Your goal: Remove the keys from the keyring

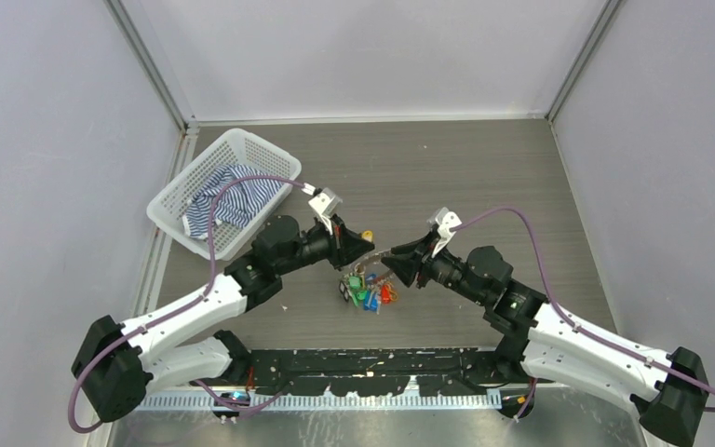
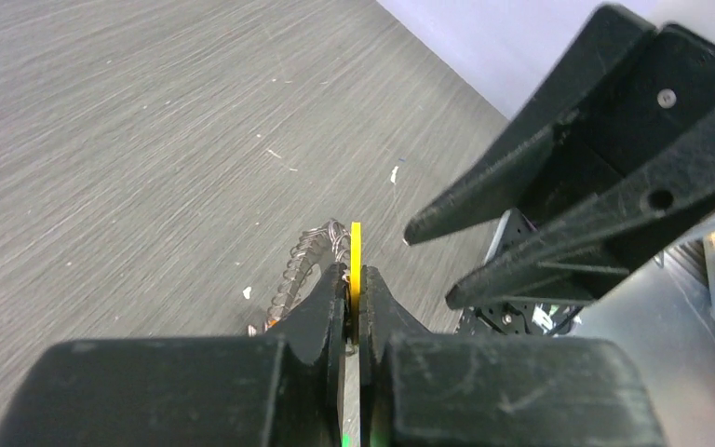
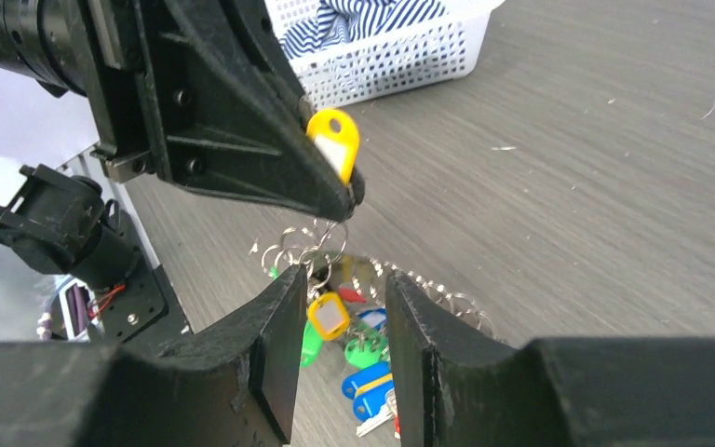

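Note:
The keys (image 1: 366,290) are a bunch with blue, green, red and yellow tags, hanging just above the table between the arms. My left gripper (image 1: 361,246) is shut on one yellow tag (image 1: 367,235) and holds it up. In the right wrist view that tag (image 3: 334,142) sticks out of the left gripper (image 3: 351,196), with small wire loops of the keyring (image 3: 309,244) hanging below. My right gripper (image 3: 343,284) is open and empty. Its fingers (image 3: 279,345) reach toward the bunch (image 3: 363,363) from the right. In the left wrist view the tag (image 2: 356,265) is edge-on between the shut jaws.
A white mesh basket (image 1: 176,196) with a blue-striped cloth (image 1: 231,200) stands at the back left, and also shows in the right wrist view (image 3: 400,65). The arms' black base rail (image 1: 372,368) runs along the near edge. Grey walls enclose the table.

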You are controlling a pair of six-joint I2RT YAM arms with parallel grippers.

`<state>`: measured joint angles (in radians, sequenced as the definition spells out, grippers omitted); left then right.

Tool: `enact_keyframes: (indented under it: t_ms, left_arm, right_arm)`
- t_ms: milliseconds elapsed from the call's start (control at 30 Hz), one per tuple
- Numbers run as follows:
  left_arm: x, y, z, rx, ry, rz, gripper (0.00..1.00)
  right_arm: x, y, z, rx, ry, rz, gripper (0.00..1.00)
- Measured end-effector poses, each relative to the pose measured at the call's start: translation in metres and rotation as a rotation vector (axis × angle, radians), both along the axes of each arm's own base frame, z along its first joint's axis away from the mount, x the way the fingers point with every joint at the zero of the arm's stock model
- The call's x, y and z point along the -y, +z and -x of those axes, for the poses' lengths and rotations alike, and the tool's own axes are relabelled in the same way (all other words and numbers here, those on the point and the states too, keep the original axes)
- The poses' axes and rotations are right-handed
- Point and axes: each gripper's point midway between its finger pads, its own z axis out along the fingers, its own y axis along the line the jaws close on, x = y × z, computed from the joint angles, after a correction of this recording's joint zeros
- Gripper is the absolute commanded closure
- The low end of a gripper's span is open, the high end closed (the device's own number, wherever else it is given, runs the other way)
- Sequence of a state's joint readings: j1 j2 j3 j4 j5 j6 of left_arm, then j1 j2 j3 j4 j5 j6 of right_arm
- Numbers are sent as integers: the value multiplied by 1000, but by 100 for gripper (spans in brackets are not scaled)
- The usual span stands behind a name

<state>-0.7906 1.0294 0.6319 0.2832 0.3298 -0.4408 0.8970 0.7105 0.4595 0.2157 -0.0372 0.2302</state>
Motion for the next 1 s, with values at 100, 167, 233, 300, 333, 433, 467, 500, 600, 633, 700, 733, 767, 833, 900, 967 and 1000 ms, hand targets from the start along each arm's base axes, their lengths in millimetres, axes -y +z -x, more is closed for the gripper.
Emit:
enact_keyframes:
  t_ms: [100, 167, 233, 300, 333, 433, 467, 500, 600, 633, 700, 733, 767, 833, 900, 967, 1000]
  left_arm:
    - [-2, -4, -7, -41, 58, -2, 100]
    - [-4, -4, -12, -61, 94, -5, 100]
    - [-5, -1, -15, -71, 122, -6, 100]
    - [-6, 3, -18, -78, 143, -1, 100]
    - [-6, 4, -19, -80, 150, 1, 100]
    - [-6, 8, -21, -79, 166, 7, 99]
    - [-6, 9, -21, -82, 172, 7, 99]
    - [-6, 9, -22, -86, 178, 6, 99]
    - [-8, 6, -23, -99, 197, -3, 100]
    - [-8, 5, -23, -102, 203, -7, 99]
    - [-8, 2, -23, -108, 219, -15, 99]
    - [-8, 2, -23, -109, 226, -18, 99]
    - [-8, 1, -23, -109, 234, -20, 100]
    - [-7, 0, -22, -107, 251, -26, 100]
    - [-6, 0, -21, -104, 263, -32, 100]
    - [-5, 0, -20, -100, 271, -32, 99]
    - [-5, 1, -20, -98, 272, -31, 99]
  right_arm:
    - [-4, -7, 3, -40, 16, -9, 60]
    - [-7, -7, 4, -44, 22, -21, 59]
    - [-10, -7, 4, -47, 25, -28, 58]
    - [-16, -7, 5, -44, 26, -33, 58]
    - [-19, -8, 6, -41, 25, -35, 58]
    - [-27, -17, 7, -33, 12, -32, 56]
    - [-28, -22, 6, -33, 4, -25, 56]
    - [-30, -28, 6, -29, -10, -16, 56]
    - [-32, -40, 3, -14, -51, 5, 57]
    - [-32, -41, 1, -4, -64, 7, 57]
    - [-33, -39, -2, 19, -89, -5, 57]
    - [-34, -38, -3, 29, -100, -10, 58]
    - [-34, -35, -5, 39, -110, -19, 58]
    - [-36, -32, -9, 53, -126, -35, 59]
    - [-37, -31, -12, 60, -136, -43, 59]
    - [-38, -31, -14, 72, -144, -46, 59]
    - [-36, -31, -14, 78, -149, -45, 59]
